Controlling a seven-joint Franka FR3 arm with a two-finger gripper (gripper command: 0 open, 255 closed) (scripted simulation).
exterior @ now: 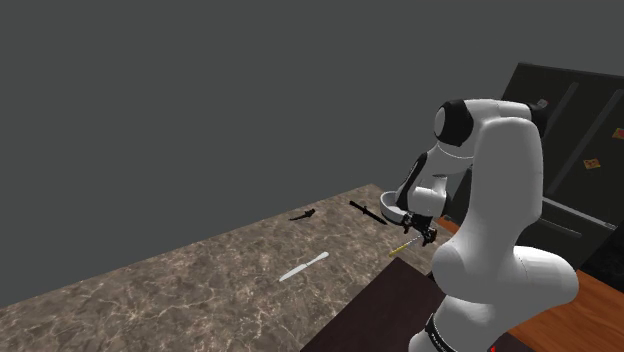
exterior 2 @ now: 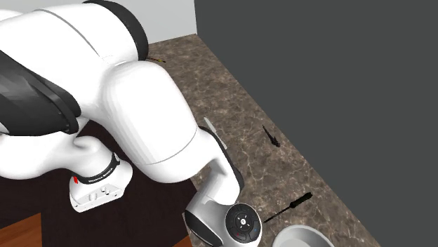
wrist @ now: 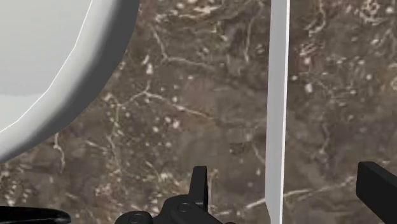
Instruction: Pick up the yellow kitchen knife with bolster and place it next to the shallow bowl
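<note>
The knife [exterior: 401,247] shows a yellow handle just below my gripper [exterior: 421,234], near the counter's front edge. In the wrist view its pale blade [wrist: 277,108] lies flat on the brown marble counter [wrist: 191,114], running between my fingers without touching either. My gripper [wrist: 287,170] is open, its black fingers [wrist: 200,183] standing well apart. The shallow white bowl [wrist: 51,63] sits right beside the blade with a strip of counter between them. The bowl [exterior: 393,208] is behind the gripper in the shoulder view and also shows as the bowl [exterior 2: 302,237] in the second exterior view.
A black screwdriver [exterior: 368,212] lies by the bowl, also visible as the black screwdriver [exterior 2: 288,207]. A small black utensil [exterior: 303,214] rests further along near the grey wall. A white knife [exterior: 304,267] lies mid-counter. A dark cabinet [exterior: 570,150] stands behind the arm.
</note>
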